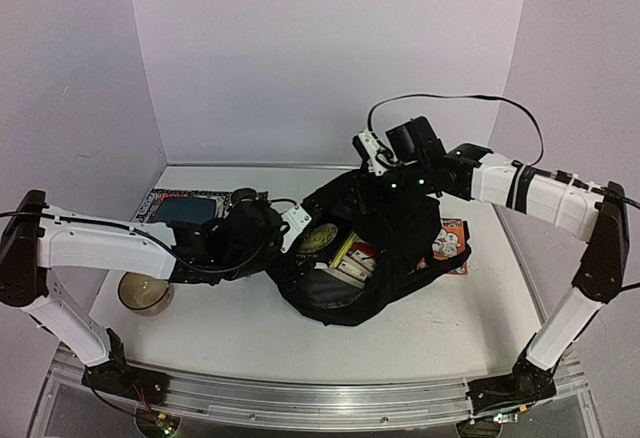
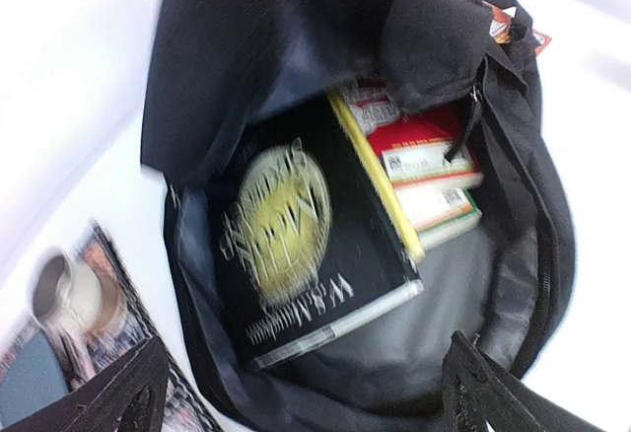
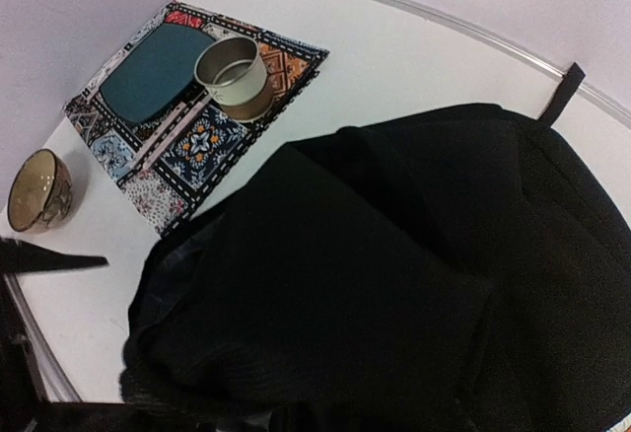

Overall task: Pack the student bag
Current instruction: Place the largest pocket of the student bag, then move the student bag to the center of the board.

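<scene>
**Student bag** (image 1: 395,283): large, soft, black fabric. Lying at the middle of the desk (image 1: 230,333), mouth unzipped and gaping toward the left arm, upper flap bunched at the far side.

**Contents, from the left wrist view:**
- Black book (image 2: 296,235): round gold emblem, flat, cover up, lettering blurred.
- Yellow-edged book (image 2: 380,171): just beside the black book, on its right.
- Red-and-white books (image 2: 424,151): stacked beyond the yellow-edged one, against the bag's right wall.
- Grey lining (image 2: 394,343): bare below the books.

**Left claw** (image 1: 293,222): at the bag's left rim, over the mouth. Fingers (image 2: 123,393) spread wide at the two lower corners of the wrist view, nothing between them.

**Right claw** (image 1: 372,150): above the bag's far side, over the bunched flap. One dark finger (image 3: 59,260) visible at the left edge of the wrist view, the other hidden. Wide or narrow, gripping fabric or not: cannot tell.

**Orange printed book** (image 1: 453,243): flat on the desk, partly under the bag's right side.

**Patterned placemat** (image 3: 212,146): far-left part of the desk, left of the bag.
- Teal plate (image 3: 148,72): on the placemat.
- Metal cup (image 3: 235,75): upright, on the placemat just beside the plate.
- Pale sticks (image 3: 163,141): a pair, alongside the plate.

**Brown bowl** (image 1: 145,293): on the bare desk at front left, off the placemat, close to the left forearm.
</scene>
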